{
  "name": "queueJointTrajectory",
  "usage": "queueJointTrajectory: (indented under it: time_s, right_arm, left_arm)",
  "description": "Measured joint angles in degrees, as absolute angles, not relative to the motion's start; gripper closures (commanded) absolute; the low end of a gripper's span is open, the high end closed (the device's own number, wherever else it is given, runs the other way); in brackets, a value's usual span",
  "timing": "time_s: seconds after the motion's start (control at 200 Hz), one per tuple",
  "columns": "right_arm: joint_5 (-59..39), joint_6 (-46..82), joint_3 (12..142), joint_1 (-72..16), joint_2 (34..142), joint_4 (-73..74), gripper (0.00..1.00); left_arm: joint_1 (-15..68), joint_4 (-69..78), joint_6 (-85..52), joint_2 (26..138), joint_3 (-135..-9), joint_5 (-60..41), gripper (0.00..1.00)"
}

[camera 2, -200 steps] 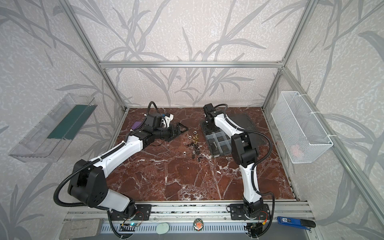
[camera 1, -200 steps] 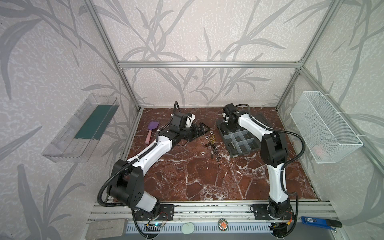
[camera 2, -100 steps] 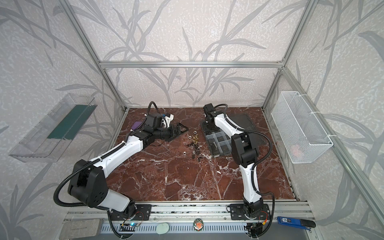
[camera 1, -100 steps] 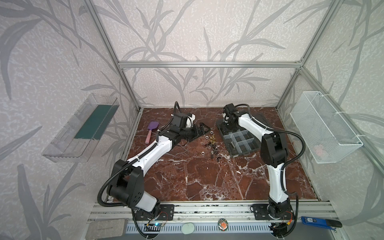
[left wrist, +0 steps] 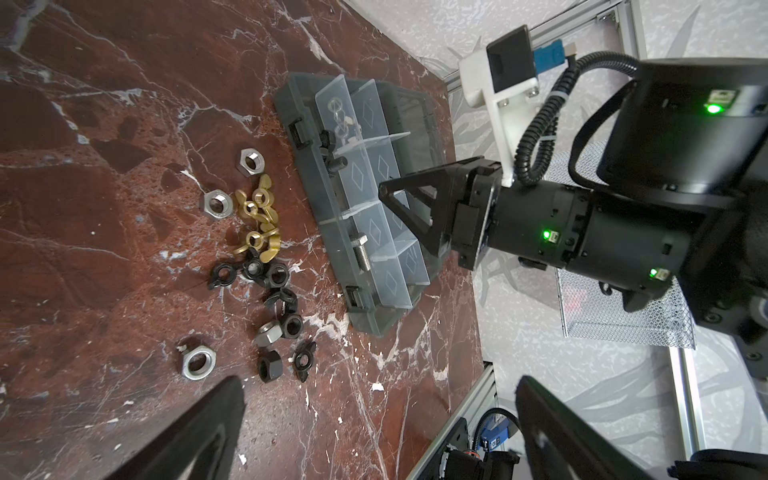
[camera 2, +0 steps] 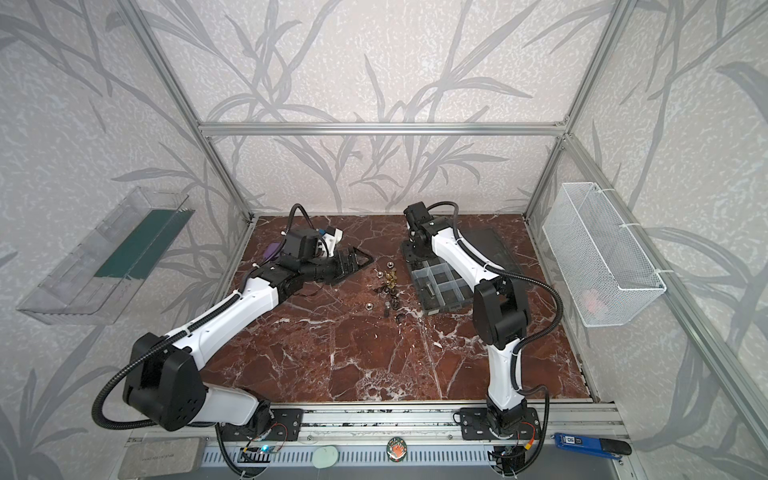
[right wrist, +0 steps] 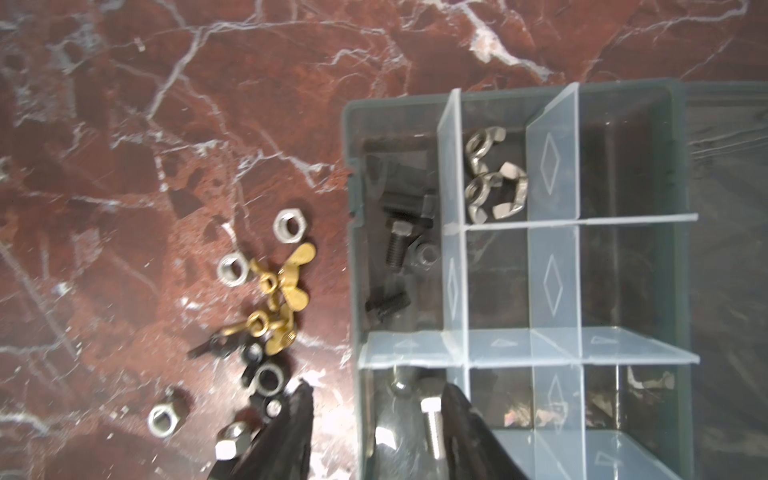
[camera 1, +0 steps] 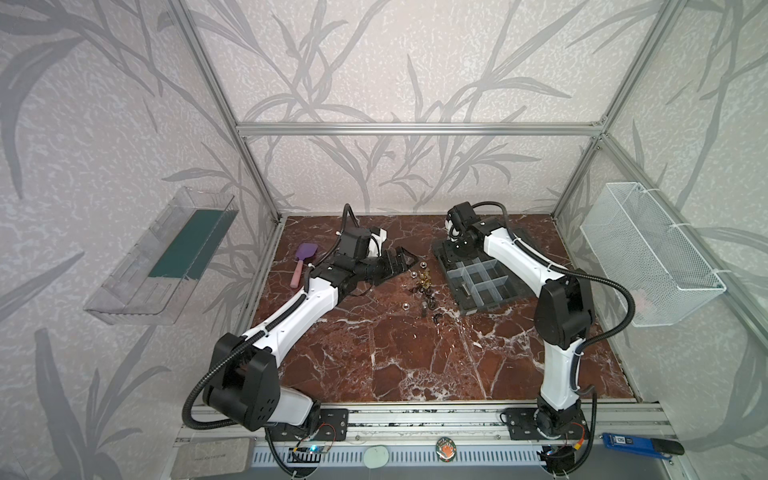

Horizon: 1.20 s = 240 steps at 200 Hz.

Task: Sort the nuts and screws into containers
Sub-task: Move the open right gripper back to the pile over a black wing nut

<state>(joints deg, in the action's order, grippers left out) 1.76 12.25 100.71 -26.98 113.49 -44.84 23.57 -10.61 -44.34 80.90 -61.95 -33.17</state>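
Near side: loose nuts (left wrist: 257,249) lying in the middle of the desk (camera 1: 415,365), not yet sorted, just beside the containers (right wrist: 353,270). One silver screw (right wrist: 432,419), black screws (right wrist: 395,241) and wing nuts (right wrist: 494,183) sitting in separate compartments. Above the silver screw the right gripper (right wrist: 376,388) is hanging released. Beside the pile the left gripper (camera 1: 401,264) is gaping empty. Most sorting remaining, I'd judge.

On flat blue device (camera 1: 631,441) by the front rail: small white label, apparently "SD", too small to confirm. On grey metal plate (camera 1: 212,457) at the front left corner: one faint printed line, illegible. On round badge (camera 1: 444,448): orange hand sign. On translucent plastic dividers (right wrist: 552,274) of grey plastic organizer box (right wrist: 353,249): embossed diamond and triangle outlines.
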Motion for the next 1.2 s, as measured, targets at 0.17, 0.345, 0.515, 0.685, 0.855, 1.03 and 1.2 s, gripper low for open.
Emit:
queueJointTrajectory:
  time_s: [0.17, 0.345, 0.515, 0.685, 0.855, 1.03, 1.2]
  right_arm:
    - [2.5, 13.5, 95.5, -30.3, 109.7, -44.6, 0.51]
    - [3.3, 15.8, 88.2, -34.2, 106.1, -43.5, 0.51]
    - [3.6, 19.0, 80.9, -37.5, 103.7, -41.8, 0.53]
    - [3.9, 22.3, 76.2, -40.6, 103.3, -39.8, 0.55]
    - [3.1, 25.3, 72.9, -42.6, 103.5, -37.0, 0.60]
    - [2.3, 27.5, 72.2, -42.6, 105.3, -34.9, 0.63]
    - [2.1, 28.3, 71.9, -42.6, 106.7, -33.6, 0.66]
  left_arm:
    - [23.6, -10.8, -44.4, 78.2, -59.2, -32.8, 0.01]
    - [23.6, -10.7, -44.6, 75.3, -55.9, -32.6, 0.01]
    - [23.6, -10.7, -44.6, 73.3, -53.0, -32.6, 0.01]
    - [23.6, -10.3, -44.8, 72.5, -50.8, -32.6, 0.01]
    - [23.6, -10.2, -44.8, 72.1, -50.2, -32.6, 0.01]
    - [23.6, -10.2, -44.8, 71.9, -50.2, -32.6, 0.01]
    - [23.6, -10.1, -44.8, 71.9, -50.2, -32.6, 0.01]
